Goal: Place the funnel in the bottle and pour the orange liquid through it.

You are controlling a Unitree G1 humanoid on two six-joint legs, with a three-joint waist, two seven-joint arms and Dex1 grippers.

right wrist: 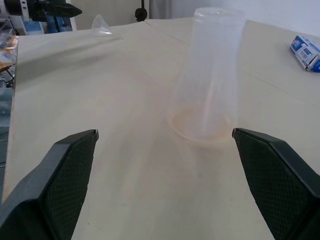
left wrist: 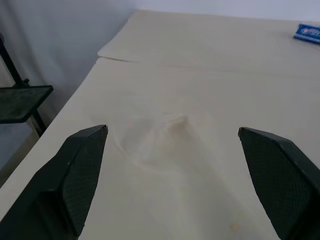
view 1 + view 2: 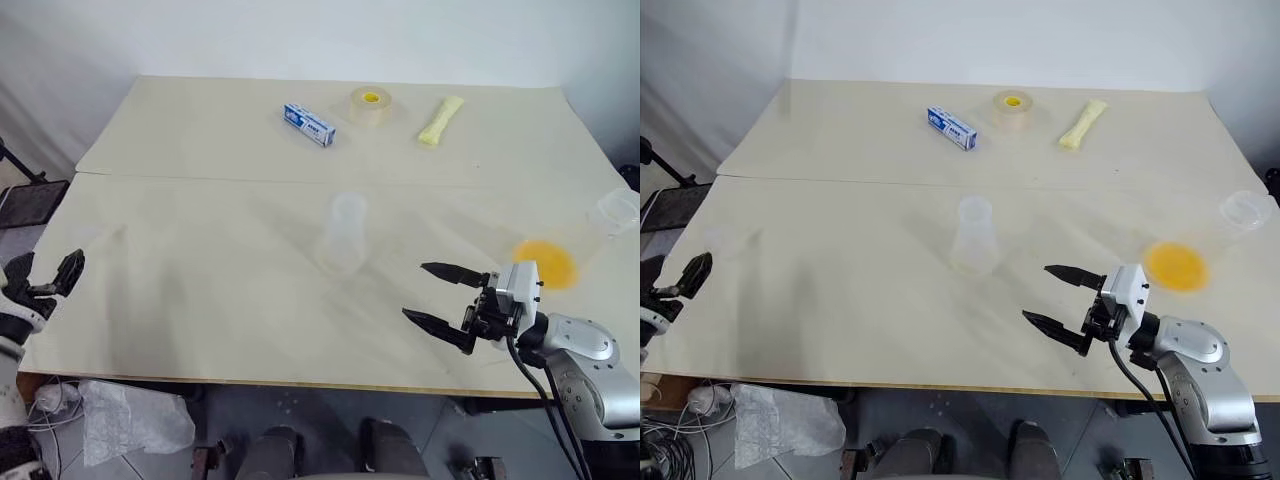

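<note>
The clear flask-shaped bottle [image 3: 343, 236] stands upright mid-table; in the right wrist view the bottle [image 1: 207, 75] is straight ahead of my open right gripper [image 1: 165, 132], with a gap between them. In the head views, that right gripper [image 3: 414, 290] hovers to the bottle's right and nearer the front edge. The small clear funnel [image 3: 725, 240] lies near the table's left edge, just beyond my open, empty left gripper [image 3: 50, 280]; the funnel [image 2: 157, 132] is faint ahead of its fingers. The orange liquid [image 3: 545, 263] sits in the bottom of a clear cup [image 3: 612, 213] at the far right.
At the back of the table [image 3: 200, 330] lie a blue box [image 3: 308, 124], a tape roll [image 3: 370, 106] and a pale yellow packet [image 3: 441, 120]. A seam crosses the table behind the bottle. A black stand [image 3: 30, 200] is off the left edge.
</note>
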